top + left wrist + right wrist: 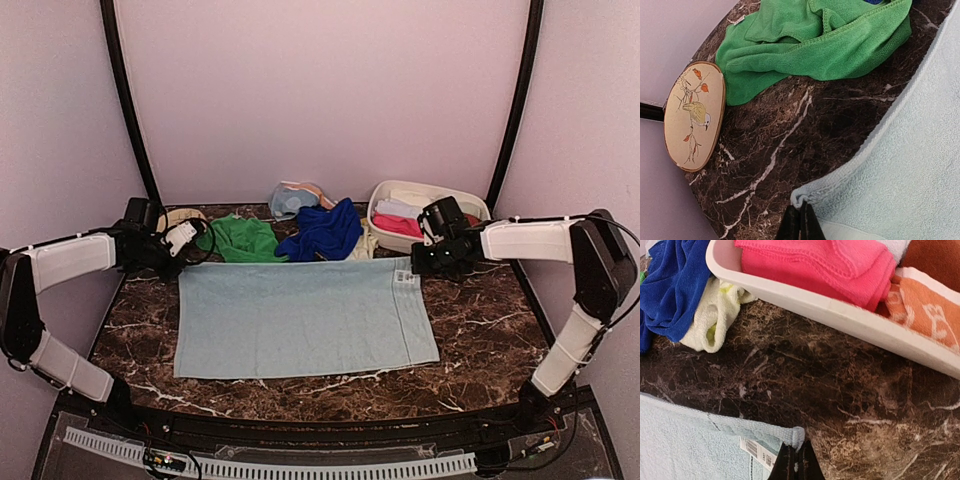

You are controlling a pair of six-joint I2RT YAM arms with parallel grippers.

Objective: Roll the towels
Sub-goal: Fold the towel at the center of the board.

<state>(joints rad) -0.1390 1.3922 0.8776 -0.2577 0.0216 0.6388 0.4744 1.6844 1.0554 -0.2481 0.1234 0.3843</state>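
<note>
On the far left a disc (694,116) with a bird on it lies at the table (480,330) edge, out of the way and no part of the job.

Next to it, the left claw (800,220) is fully closed on the far-left corner of the flat towel (300,318). The hem curls up right at its tips, so it looks pinched, though the tips hide the actual bite. This towel is spread open across the middle of the table, long side toward the arms, I'd guess so it can be rolled from the far edge.

Behind it lies the loose heap awaiting its turn: a green towel (240,238), a grey-blue towel (290,198) at the back with something peach under it, a royal blue towel (325,230), and a pale yellow towel (710,315) tucked against the basin (840,315). That makes four loose for sure, perhaps five.

The right claw (793,452) is likewise shut tight on the far-right corner, where the label (757,452) is sewn. Holding both far corners keeps the edge straight and taut.

On the far right, the basin holds the finished rolls: a pink roll (815,265), an orange roll (925,307), a brown one and something whitish, so about four.

That is one flat towel, one basin, one disc and two claws.
</note>
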